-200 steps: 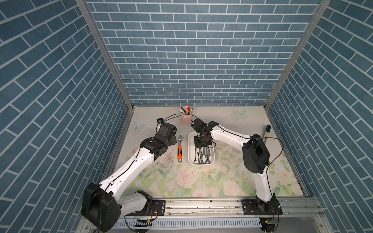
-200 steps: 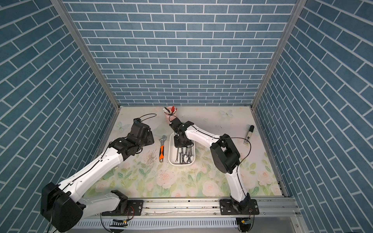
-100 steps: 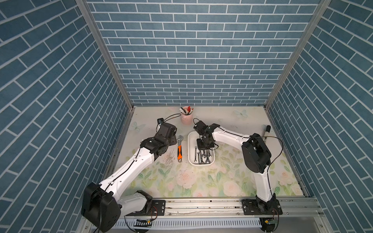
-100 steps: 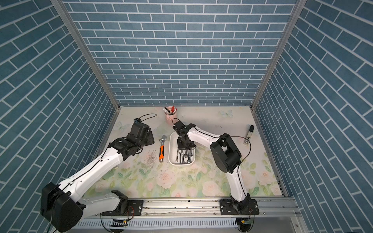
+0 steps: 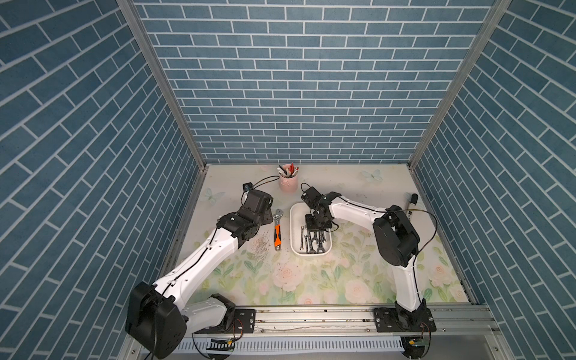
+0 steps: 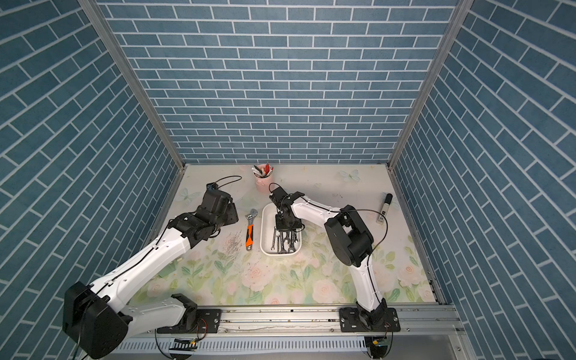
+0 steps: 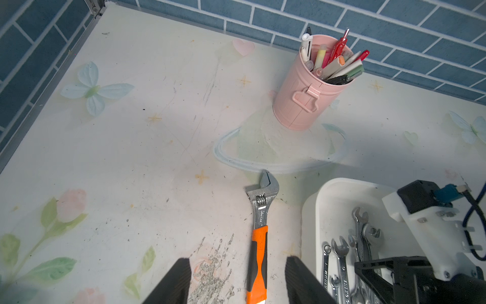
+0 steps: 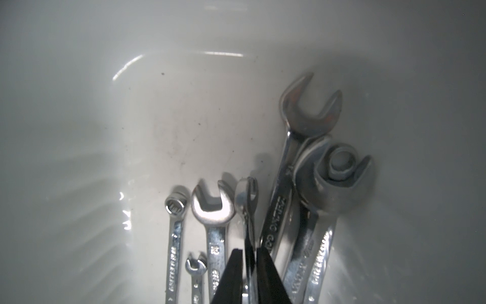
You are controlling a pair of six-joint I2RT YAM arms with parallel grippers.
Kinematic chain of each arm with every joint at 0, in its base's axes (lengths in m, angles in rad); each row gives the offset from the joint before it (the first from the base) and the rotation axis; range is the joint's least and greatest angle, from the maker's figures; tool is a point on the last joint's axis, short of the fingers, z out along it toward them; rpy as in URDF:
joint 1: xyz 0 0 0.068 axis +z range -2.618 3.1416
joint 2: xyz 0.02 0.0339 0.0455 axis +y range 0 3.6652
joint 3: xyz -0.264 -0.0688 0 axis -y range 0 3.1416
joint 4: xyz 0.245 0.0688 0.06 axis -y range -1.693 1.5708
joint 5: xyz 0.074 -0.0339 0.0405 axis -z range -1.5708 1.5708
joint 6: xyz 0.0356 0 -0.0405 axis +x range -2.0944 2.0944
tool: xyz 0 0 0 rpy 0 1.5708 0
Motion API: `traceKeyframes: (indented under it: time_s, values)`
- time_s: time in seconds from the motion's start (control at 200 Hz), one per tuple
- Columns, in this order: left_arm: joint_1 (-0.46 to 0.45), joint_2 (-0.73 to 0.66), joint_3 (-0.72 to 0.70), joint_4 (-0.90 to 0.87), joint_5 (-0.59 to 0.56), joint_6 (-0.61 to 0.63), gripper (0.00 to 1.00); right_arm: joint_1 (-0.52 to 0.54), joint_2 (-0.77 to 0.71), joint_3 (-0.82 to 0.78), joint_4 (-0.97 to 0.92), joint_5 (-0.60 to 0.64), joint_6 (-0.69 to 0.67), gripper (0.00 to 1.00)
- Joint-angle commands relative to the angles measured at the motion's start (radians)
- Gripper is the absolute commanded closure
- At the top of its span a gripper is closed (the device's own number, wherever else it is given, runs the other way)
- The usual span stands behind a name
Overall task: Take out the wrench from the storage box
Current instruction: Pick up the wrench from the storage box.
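Observation:
The white storage box (image 5: 295, 218) (image 6: 265, 224) sits mid-table with several silver wrenches (image 5: 313, 241) (image 6: 285, 243) lying in its near half. My right gripper (image 5: 318, 229) (image 6: 288, 227) reaches down into it. In the right wrist view its black fingers (image 8: 231, 273) are shut narrowly on a thin wrench (image 8: 247, 200) turned on edge, its head raised above the others on the box floor (image 8: 157, 118). An orange-handled adjustable wrench (image 5: 277, 230) (image 7: 259, 252) lies on the mat left of the box (image 7: 310, 210). My left gripper (image 5: 267, 215) (image 7: 236, 260) is open high above the orange handle.
A pink pen cup (image 5: 288, 182) (image 7: 305, 100) stands behind the box near the back wall. A black marker-like item (image 5: 412, 202) (image 6: 386, 207) lies by the right wall. Tiled walls enclose the table on three sides; the rail is at the front.
My right gripper has moved from the far end of the box toward the near end and lower among the wrenches. The left arm has stayed put.

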Motion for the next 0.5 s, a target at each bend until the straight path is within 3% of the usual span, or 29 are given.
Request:
traceKeyframes:
  time_s: [0.0,0.255,0.4,0.495]
  values:
    - [0.005,-0.011,-0.012,-0.024,-0.003,-0.009,0.37,0.000,0.014,-0.012,-0.007,0.004,-0.021,0.86]
    - [0.005,-0.013,-0.014,-0.025,-0.001,-0.011,0.37,0.001,0.030,-0.013,-0.028,0.030,-0.021,0.85]
    - [0.005,-0.018,-0.012,-0.026,-0.004,-0.010,0.37,0.001,0.022,-0.012,-0.030,0.033,-0.023,0.99]
    - [0.006,-0.019,-0.010,-0.026,-0.006,-0.010,0.37,0.001,0.006,-0.006,-0.027,0.029,-0.022,1.00]
